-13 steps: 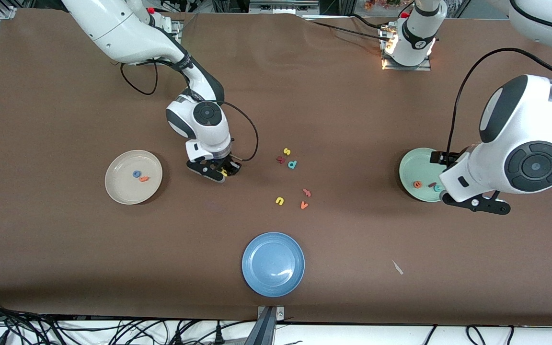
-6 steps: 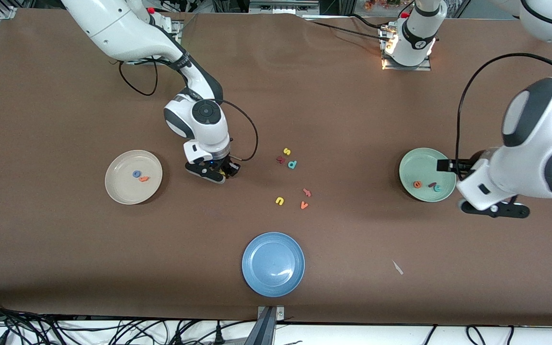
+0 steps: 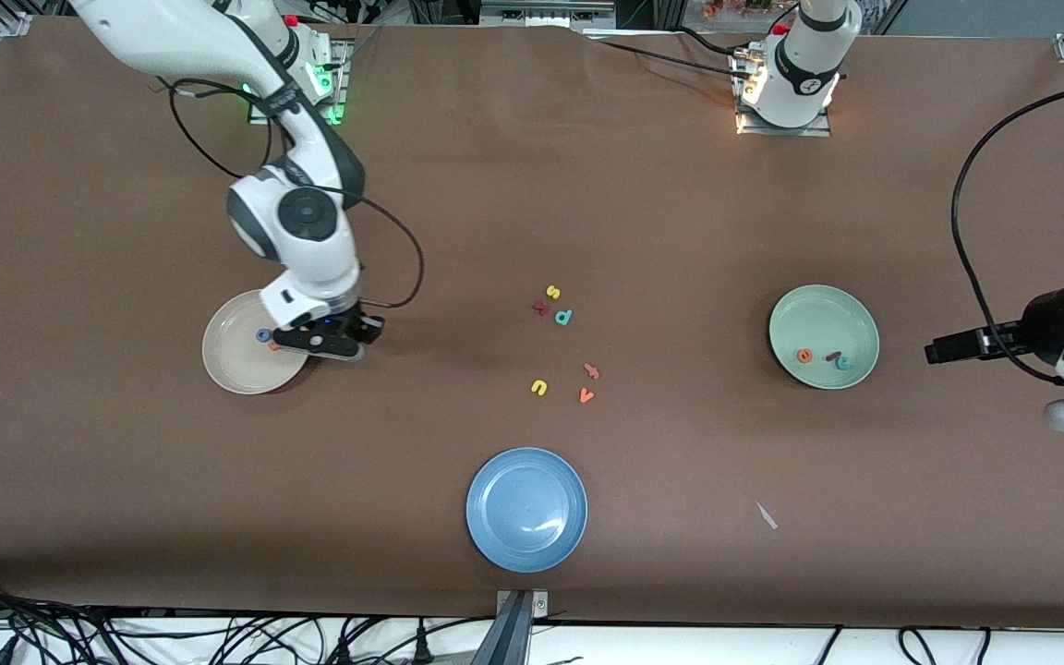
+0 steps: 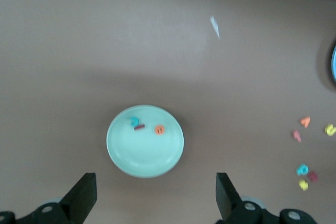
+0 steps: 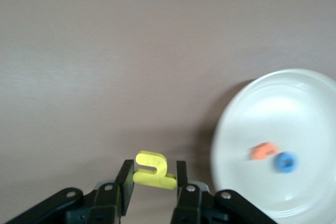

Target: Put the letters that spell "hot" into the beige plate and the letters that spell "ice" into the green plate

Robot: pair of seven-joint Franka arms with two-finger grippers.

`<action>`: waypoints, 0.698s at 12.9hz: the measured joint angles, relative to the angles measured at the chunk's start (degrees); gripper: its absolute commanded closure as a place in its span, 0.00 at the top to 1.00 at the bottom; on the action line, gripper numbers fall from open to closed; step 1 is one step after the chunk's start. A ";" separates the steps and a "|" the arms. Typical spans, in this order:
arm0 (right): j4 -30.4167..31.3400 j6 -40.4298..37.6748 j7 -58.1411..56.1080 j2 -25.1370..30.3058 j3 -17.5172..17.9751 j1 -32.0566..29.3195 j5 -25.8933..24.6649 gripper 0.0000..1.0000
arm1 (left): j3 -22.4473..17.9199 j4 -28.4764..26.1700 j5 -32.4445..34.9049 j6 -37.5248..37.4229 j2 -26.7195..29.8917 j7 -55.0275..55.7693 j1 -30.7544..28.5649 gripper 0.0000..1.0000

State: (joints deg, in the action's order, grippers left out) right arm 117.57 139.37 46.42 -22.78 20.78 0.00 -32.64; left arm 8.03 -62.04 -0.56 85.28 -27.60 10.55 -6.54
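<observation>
My right gripper (image 3: 356, 334) hangs over the rim of the beige plate (image 3: 236, 365), on the side toward the table's middle. It is shut on the yellow "h" (image 5: 149, 160), pinched between the fingertips of the right gripper (image 5: 155, 174). In the beige plate (image 5: 294, 108) lie the blue "o" (image 3: 262, 335) and orange "t" (image 5: 262, 151). The green plate (image 3: 824, 319) holds the orange "e" (image 3: 804, 355), maroon "i" (image 3: 833, 356) and teal "c" (image 3: 844, 362). My left gripper (image 3: 948, 351) is open and empty over bare table beside the green plate (image 4: 145, 153), toward the left arm's end.
Loose letters lie mid-table: yellow "s" (image 3: 552, 292), dark red "k" (image 3: 541, 308), teal "p" (image 3: 564, 317), yellow "u" (image 3: 539, 387), orange "v" (image 3: 586, 395) and a salmon letter (image 3: 592, 371). A blue plate (image 3: 526, 508) sits nearest the front camera. A white scrap (image 3: 766, 515) lies beside it.
The right arm carried the yellow "h" from the table's middle to the beige plate's rim. The left arm drew back from over the green plate toward its own end of the table.
</observation>
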 measured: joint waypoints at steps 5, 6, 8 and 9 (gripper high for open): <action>6.15 -0.01 -17.46 5.03 -0.48 -7.66 3.99 0.99 | -1.12 -12.59 0.01 7.26 7.12 0.19 -0.07 1.00; 6.95 -0.01 -17.81 5.45 -0.48 -8.02 4.06 1.00 | -1.30 -13.03 0.13 7.55 7.07 0.19 -0.13 1.00; 7.92 -0.09 -17.88 6.13 -0.45 -8.11 5.42 1.00 | -1.61 -13.64 0.49 8.09 6.93 0.19 -0.43 1.00; 8.08 -0.34 -17.93 6.35 -0.43 -8.11 6.57 1.00 | -1.81 -13.83 0.52 8.19 6.92 0.14 -0.99 1.00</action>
State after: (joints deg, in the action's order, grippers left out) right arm 125.65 139.02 28.49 -16.43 20.35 -8.12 -26.06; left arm 6.21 -75.87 -0.04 93.47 -20.68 10.68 -7.53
